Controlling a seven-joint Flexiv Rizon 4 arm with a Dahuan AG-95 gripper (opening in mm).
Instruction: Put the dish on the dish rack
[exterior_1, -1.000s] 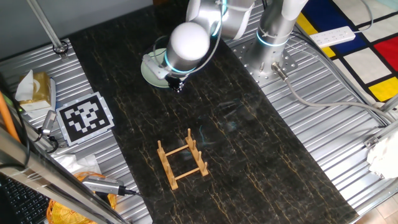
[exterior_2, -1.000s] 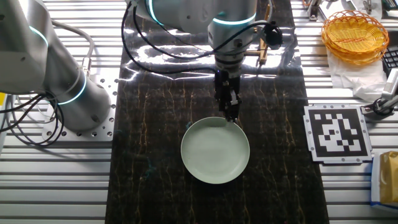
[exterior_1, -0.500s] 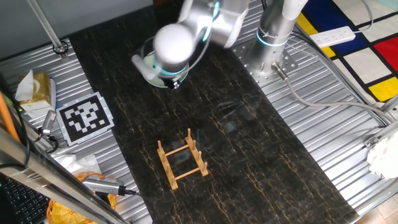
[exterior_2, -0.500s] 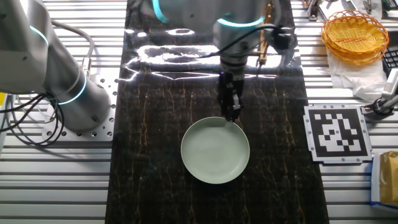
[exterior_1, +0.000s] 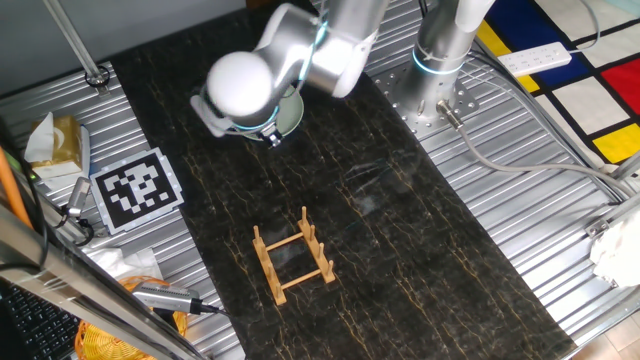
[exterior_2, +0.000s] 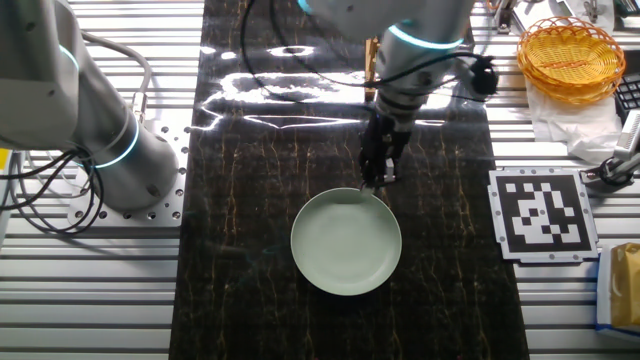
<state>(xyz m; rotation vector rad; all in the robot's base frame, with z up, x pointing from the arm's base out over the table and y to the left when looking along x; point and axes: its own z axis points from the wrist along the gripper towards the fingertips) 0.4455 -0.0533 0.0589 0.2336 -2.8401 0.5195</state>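
The glossy dish (exterior_2: 346, 241) looks stiff, slippery and breakable; the gripper (exterior_2: 373, 184) seems clamped on its far rim, the sensible hold.

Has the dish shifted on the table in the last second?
No. In the other fixed view the dish sits at the same spot beside the marker tag; only the arm above the gripper has tilted rightward.

Mint-green dish (exterior_2: 345, 242) lies flat; wooden dish rack (exterior_1: 293, 257) stands apart.

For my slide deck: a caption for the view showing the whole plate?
Tilted claw at the far rim of the mint-green dish on the dark table.
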